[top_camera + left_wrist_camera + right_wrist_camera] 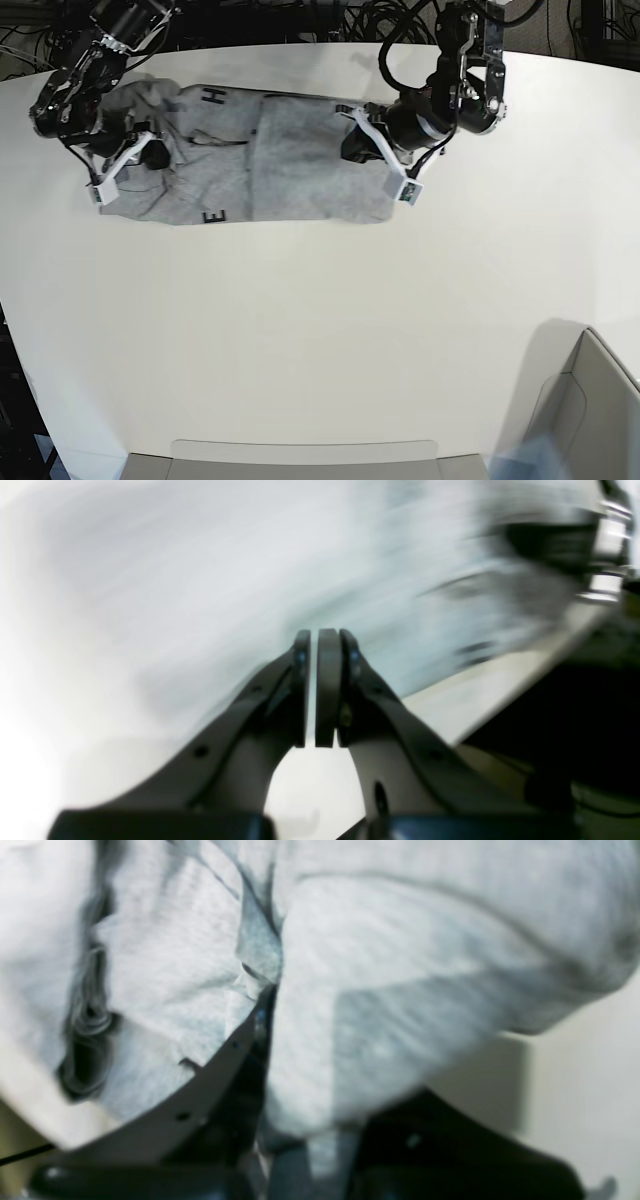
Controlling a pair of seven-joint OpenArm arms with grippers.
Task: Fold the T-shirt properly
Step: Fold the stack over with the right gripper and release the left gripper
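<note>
The heather-grey T-shirt (290, 160) lies bunched lengthwise at the far side of the white table (300, 330), with black letters showing near its left part. My right gripper (125, 165) is at the shirt's left end. In the right wrist view grey cloth (400, 965) drapes over the jaws and runs down between them, hiding one finger; the other finger (235, 1050) shows. My left gripper (375, 150) is at the shirt's right end. In the blurred left wrist view its fingers (314, 635) stand together with only a thin slit, nothing between them, and grey cloth (200, 580) is ahead.
A grey bin (590, 410) stands at the near right corner and a flat grey tray (300, 460) lies at the near edge. Black cables run along the far edge. The table's edge (500, 695) shows to the right of the left gripper.
</note>
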